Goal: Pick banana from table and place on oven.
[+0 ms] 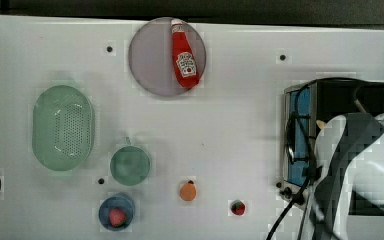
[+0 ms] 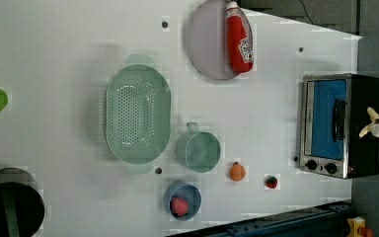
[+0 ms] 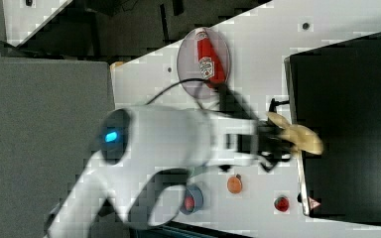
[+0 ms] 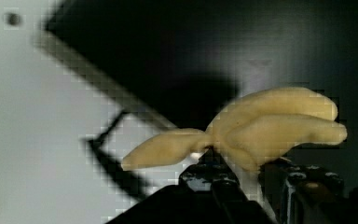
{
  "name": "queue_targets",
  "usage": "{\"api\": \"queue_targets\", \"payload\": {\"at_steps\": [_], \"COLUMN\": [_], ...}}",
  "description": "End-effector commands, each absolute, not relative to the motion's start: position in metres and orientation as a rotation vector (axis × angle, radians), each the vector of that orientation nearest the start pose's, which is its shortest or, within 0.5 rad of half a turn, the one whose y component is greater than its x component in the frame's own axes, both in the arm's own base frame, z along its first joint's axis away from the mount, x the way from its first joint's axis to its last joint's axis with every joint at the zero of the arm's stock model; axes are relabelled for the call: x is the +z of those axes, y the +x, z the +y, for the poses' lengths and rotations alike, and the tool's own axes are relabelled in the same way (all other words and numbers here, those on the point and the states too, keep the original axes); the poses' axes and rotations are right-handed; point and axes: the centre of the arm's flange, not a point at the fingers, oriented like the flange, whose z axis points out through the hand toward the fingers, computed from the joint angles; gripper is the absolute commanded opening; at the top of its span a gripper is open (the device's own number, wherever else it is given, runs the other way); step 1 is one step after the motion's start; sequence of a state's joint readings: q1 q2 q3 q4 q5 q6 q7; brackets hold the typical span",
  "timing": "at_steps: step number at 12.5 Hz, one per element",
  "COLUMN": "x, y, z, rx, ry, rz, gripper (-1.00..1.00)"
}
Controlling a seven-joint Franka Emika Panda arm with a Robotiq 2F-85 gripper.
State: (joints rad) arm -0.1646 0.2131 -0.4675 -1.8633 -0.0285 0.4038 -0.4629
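The pale yellow banana (image 4: 261, 126) sits pinched between my gripper's (image 4: 249, 175) dark fingers, so the gripper is shut on it. In the right view the banana (image 3: 297, 136) hangs at the front edge of the oven's (image 3: 347, 124) black top, with the gripper (image 3: 273, 140) just off that edge. The left view shows the banana (image 2: 373, 126) raised over the oven (image 2: 343, 123), beside its blue glass door. From the top view, my arm covers much of the oven (image 1: 340, 97), and only a tip of the banana (image 1: 321, 123) peeks out. The white table (image 1: 230, 125) lies beneath.
A red ketchup bottle (image 1: 184, 55) lies on a grey plate (image 1: 150, 55). A green colander (image 1: 62, 127), a small green bowl (image 1: 130, 165), a blue bowl (image 1: 116, 212) with red fruit, an orange fruit (image 1: 188, 191) and a small red fruit (image 1: 237, 207) dot the table.
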Motion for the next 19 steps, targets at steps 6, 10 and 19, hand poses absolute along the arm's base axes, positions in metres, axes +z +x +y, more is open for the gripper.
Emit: {"api": "queue_targets", "payload": {"at_steps": [6, 10, 19], "x": [0.426, 0.442, 0.582], "y": [0.507, 0.513, 0.516], "z": [-0.374, -0.360, -0.123], "rx": [0.007, -0.007, 0.016], "ry": [-3.092, -3.095, -2.805], "rz": [1.167, 1.124, 1.425], "gripper": [0.43, 1.00, 1.00]}}
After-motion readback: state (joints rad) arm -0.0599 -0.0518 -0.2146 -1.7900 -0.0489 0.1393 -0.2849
